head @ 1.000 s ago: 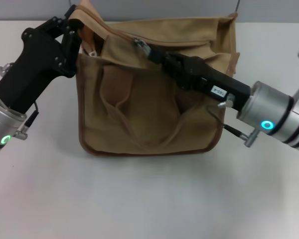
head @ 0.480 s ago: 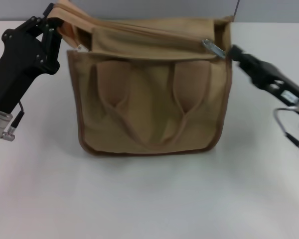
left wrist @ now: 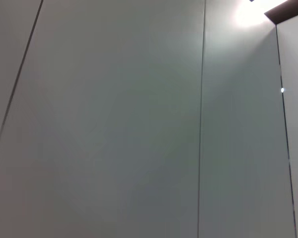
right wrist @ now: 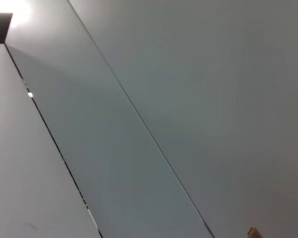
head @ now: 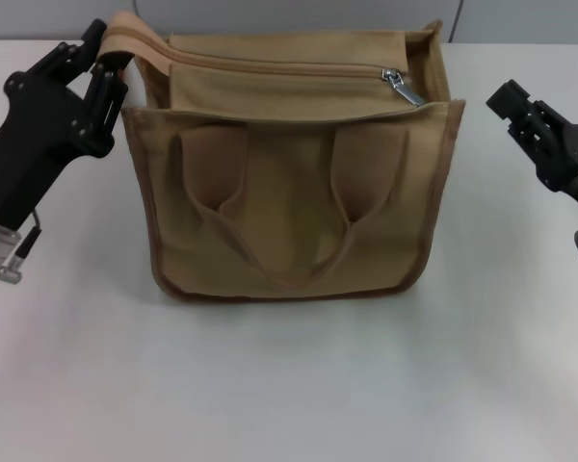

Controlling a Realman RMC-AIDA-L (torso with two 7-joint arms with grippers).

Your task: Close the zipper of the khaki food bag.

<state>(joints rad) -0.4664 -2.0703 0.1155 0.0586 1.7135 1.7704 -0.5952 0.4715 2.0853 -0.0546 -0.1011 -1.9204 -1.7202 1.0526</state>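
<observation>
The khaki food bag (head: 289, 212) stands upright in the middle of the white table in the head view, its two handles hanging down its front. The zipper (head: 279, 67) runs along its top. The silver slider and pull tab (head: 403, 85) sit at its right end, and the line looks closed. My left gripper (head: 104, 65) is shut on the fabric tab at the bag's top left corner. My right gripper (head: 509, 99) is nearly shut and empty, clear of the bag to its right. Both wrist views show only grey wall panels.
The white table (head: 289, 385) has bare surface in front of the bag and on both sides. A grey wall lies behind the bag.
My right gripper drew the slider from the left part of the zipper to its right end, let go and pulled away to the right. The left gripper kept hold of the corner.
</observation>
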